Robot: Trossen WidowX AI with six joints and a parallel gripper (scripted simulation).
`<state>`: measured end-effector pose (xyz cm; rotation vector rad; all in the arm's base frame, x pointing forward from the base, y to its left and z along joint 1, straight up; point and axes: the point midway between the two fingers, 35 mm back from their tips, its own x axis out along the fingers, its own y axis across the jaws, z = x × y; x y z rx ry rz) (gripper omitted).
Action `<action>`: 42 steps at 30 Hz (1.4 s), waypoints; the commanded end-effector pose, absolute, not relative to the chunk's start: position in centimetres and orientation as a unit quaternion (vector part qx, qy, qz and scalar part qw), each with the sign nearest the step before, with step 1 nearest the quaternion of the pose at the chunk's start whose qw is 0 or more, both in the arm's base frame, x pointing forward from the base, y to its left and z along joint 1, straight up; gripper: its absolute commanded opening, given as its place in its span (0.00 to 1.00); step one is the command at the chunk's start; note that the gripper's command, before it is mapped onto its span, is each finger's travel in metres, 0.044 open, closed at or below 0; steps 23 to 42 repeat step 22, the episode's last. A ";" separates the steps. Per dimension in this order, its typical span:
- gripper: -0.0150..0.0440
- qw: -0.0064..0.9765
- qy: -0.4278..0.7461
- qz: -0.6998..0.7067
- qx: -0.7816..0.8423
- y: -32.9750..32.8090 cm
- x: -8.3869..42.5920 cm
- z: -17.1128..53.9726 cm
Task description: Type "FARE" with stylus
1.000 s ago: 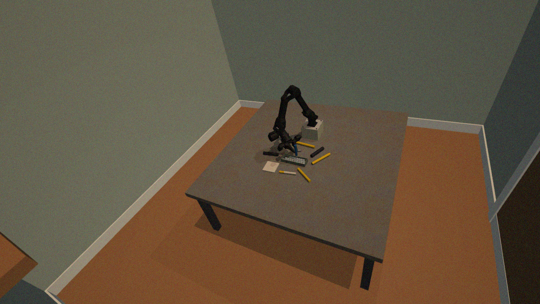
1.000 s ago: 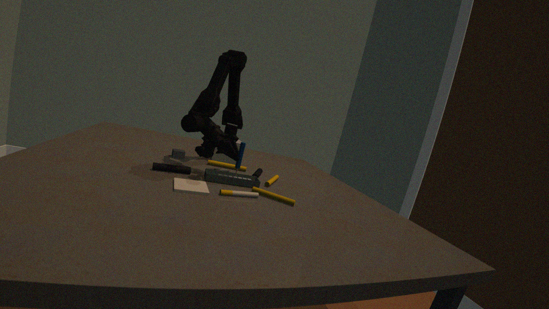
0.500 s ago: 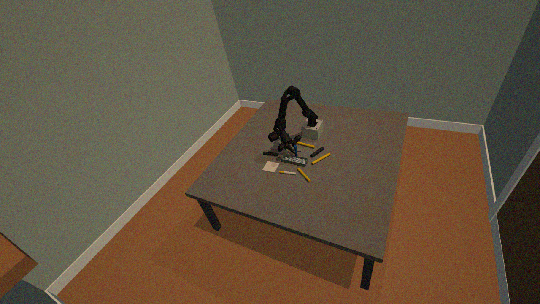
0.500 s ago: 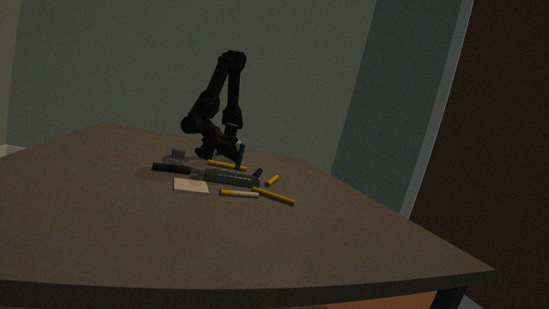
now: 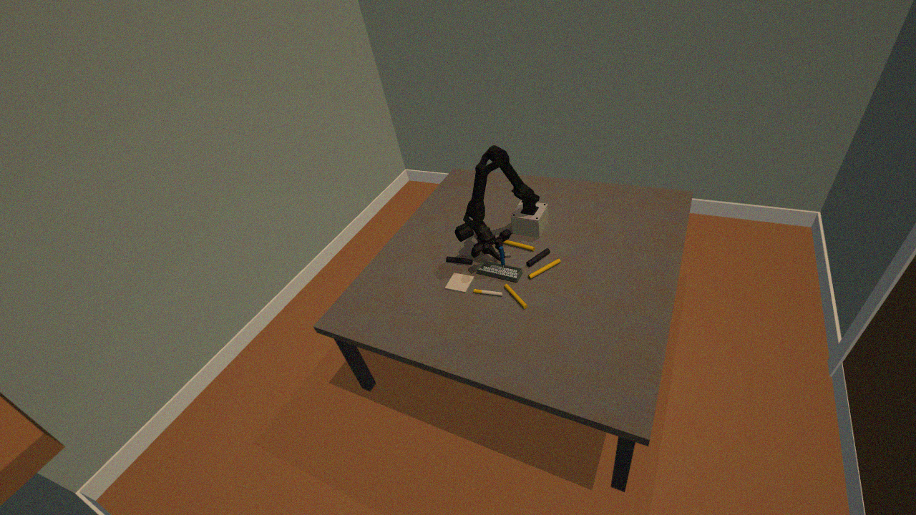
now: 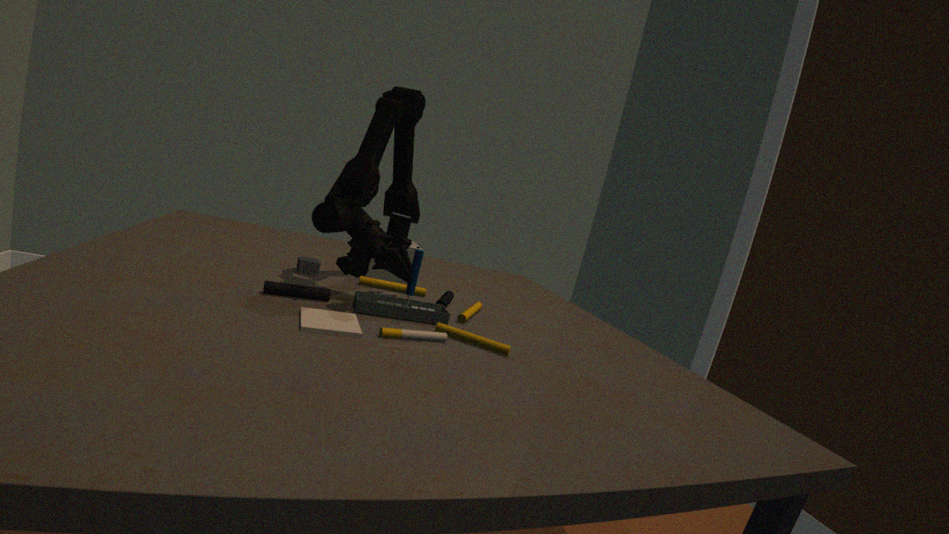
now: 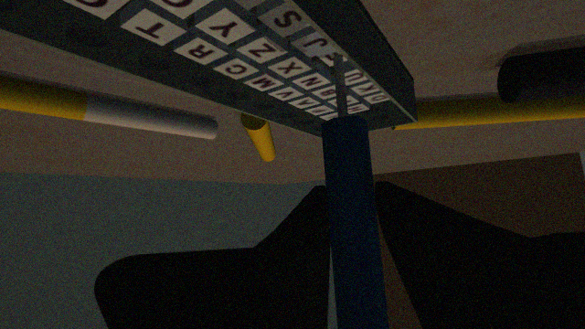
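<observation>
My gripper [image 5: 500, 248] [image 6: 409, 267] [image 7: 350, 195] is shut on the blue stylus [image 5: 502, 257] [image 6: 415, 271] [image 7: 354, 219], which stands nearly upright with its thin grey tip pointing down. The dark keyboard [image 5: 517, 278] [image 6: 398, 310] [image 7: 91, 47] with white letter keys lies on the desk below it. In the wrist view the tip is at the E key [image 7: 330, 58], between the J key [image 7: 315, 42] and the U key [image 7: 356, 78]. The tip partly hides the E. It looks to be at or just on the key surface; whether the key is pressed down I cannot tell.
A pale square pad [image 5: 459, 282] [image 6: 329, 320] and a black cylinder [image 5: 458, 260] [image 6: 296, 291] lie left of the keyboard. A yellow-white stick [image 5: 489, 292] [image 6: 414, 335] [image 7: 151, 121] lies in front. Several yellow sticks and another black cylinder [image 5: 538, 257] [image 6: 445, 298] lie around it.
</observation>
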<state>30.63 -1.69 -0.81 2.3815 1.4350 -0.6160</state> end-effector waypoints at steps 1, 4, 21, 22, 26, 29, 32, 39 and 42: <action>0.39 0.141 0.499 -0.215 0.828 -1.6 30.5 -0.6; 0.39 0.141 0.499 -0.215 0.828 -1.6 30.6 0.2; 0.39 0.141 0.499 -0.215 0.828 -1.6 30.5 2.9; 0.39 0.141 0.499 -0.215 0.828 -1.6 30.5 2.9; 0.39 0.141 0.499 -0.215 0.828 -1.6 30.5 2.9; 0.39 0.141 0.499 -0.215 0.828 -1.6 30.5 2.9; 0.39 0.141 0.499 -0.215 0.828 -1.6 30.5 2.9; 0.39 0.141 0.499 -0.215 0.828 -1.6 30.5 2.9; 0.39 0.141 0.499 -0.215 0.828 -1.6 30.5 2.9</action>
